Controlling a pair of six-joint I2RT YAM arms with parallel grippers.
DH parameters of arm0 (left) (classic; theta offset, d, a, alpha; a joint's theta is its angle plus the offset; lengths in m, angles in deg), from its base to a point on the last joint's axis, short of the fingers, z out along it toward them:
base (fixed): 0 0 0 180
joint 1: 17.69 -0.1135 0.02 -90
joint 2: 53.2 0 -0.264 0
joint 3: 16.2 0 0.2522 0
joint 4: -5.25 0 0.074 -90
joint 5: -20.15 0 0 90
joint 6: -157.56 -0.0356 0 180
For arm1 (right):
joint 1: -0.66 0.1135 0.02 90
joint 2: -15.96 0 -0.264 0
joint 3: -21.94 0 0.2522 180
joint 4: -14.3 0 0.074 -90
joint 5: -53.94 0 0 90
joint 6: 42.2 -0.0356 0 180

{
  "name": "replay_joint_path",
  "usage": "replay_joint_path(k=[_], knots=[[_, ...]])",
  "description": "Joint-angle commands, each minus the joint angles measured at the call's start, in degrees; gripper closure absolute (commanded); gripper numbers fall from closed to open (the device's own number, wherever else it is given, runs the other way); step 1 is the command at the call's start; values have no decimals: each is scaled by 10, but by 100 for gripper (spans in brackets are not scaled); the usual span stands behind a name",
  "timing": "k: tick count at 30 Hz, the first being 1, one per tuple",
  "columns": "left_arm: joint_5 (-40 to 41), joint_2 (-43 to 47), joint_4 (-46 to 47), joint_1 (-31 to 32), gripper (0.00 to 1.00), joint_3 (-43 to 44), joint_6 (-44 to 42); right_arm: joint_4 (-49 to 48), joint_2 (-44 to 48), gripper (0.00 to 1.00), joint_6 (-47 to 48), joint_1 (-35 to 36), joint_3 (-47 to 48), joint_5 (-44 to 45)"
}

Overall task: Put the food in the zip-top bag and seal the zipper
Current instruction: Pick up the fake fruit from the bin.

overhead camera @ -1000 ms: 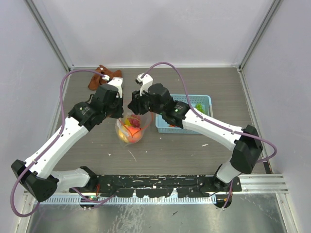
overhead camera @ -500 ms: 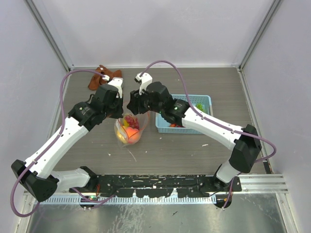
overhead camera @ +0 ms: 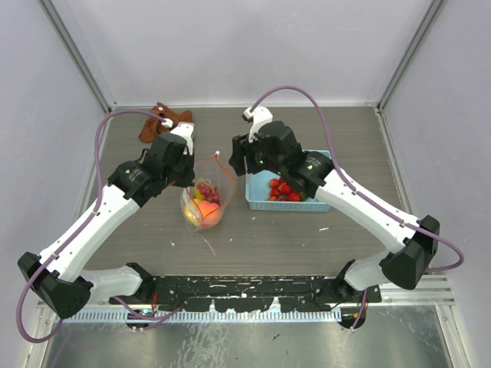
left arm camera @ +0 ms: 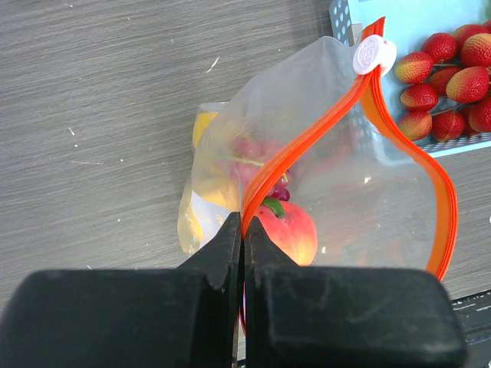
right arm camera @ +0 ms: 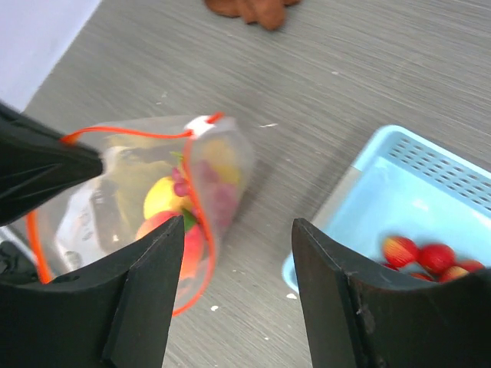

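while still pinching the zipper (left arm camera: pixel 303 144) of the half-filled zip-top bag (overhead camera: pixel 204 203) on the table (overhead camera: pixel 268 238) with the left gripper (left arm camera: pixel 243 224), jaws pressed together, has drawn the right gripper (right arm camera: pixel 238 230), jaws spread and empty, back toward the basket (overhead camera: pixel 327 154), likely for the strawberries (overhead camera: pixel 282 188).

Bright, even light, soft shadows. Top cam sharp; R wrist pic blurry; L wrist foreground dark.

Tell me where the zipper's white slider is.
In the left wrist view the white slider sits at the far end of the zipper, upper right, beside the blue basket.
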Motion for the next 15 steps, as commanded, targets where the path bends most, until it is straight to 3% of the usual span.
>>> replay_joint_path(k=[1,15], knots=[[-2,7,14,-3,100,24,2,47,39,37,-4,-47,-7,29],[1,5,13,-2,100,24,1,89,21,36,6,-255,-93,37]])
